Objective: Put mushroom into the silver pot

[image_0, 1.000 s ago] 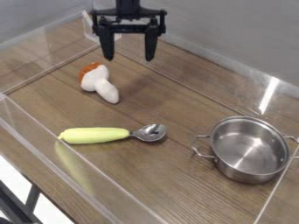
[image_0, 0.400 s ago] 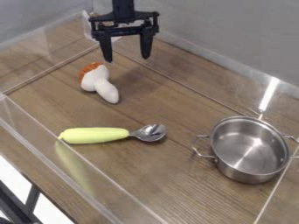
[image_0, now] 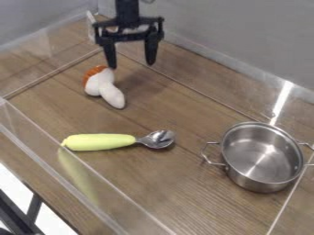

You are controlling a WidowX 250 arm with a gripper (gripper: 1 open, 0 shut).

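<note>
Your gripper spread wide above the mushroom, clear wall behind, bare wood toward the silver pot, mushroom lying sideways, orange cap, cream stem

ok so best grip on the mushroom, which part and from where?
Probably the thick cream stem of the mushroom, taken from straight above. It lies on its side on the wooden table, cap toward the back left, so the fingers should close across the stem's width. The open gripper already hangs just above and behind it, pointing down.
</note>
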